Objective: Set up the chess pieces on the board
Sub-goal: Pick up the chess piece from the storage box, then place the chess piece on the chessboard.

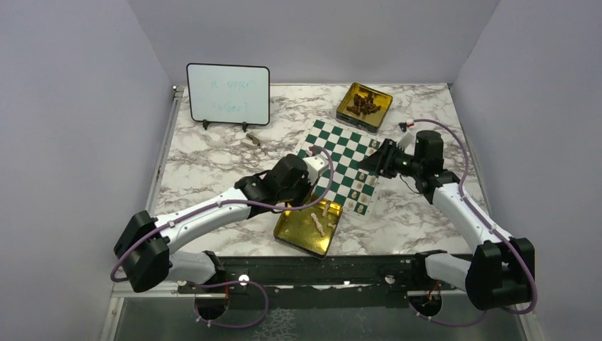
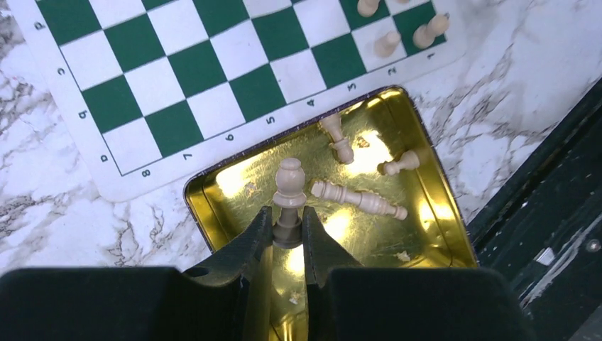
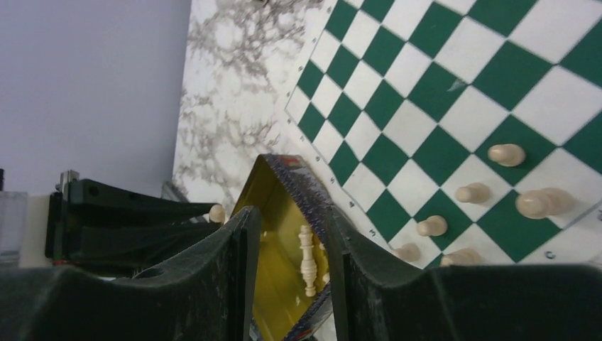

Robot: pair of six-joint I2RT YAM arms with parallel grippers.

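— Table point(image 1: 213, 153), marbled white, one. What sits on it?

— Item: the board point(image 1: 339, 150), green and white checks, flat at centre, turned cornerwise. Item: whiteboard point(image 1: 228, 94), upright, at the board's 10 o'clock. Items: two gold tins. Far tin point(image 1: 346, 108) at 1 o'clock, holding dark pieces point(image 1: 363, 101). Near tin point(image 1: 294, 229) at 7 o'clock, its rim against the board's edge.

— Grippers?

— Left gripper point(image 2: 287, 231), above the near tin, jaws pinching one cream piece point(image 2: 289, 183) by its base, the piece tipped over. Right gripper point(image 1: 368, 165), over the board's 3 o'clock side, jaws apart, nothing between them.

— And the chess pieces point(image 3: 507, 154)?

— Cream, small. Several stand along the board's 5 o'clock edge, in the two outermost rows. Three loose pieces point(image 2: 358, 199) lie on their sides in the near tin, just beside the held one.
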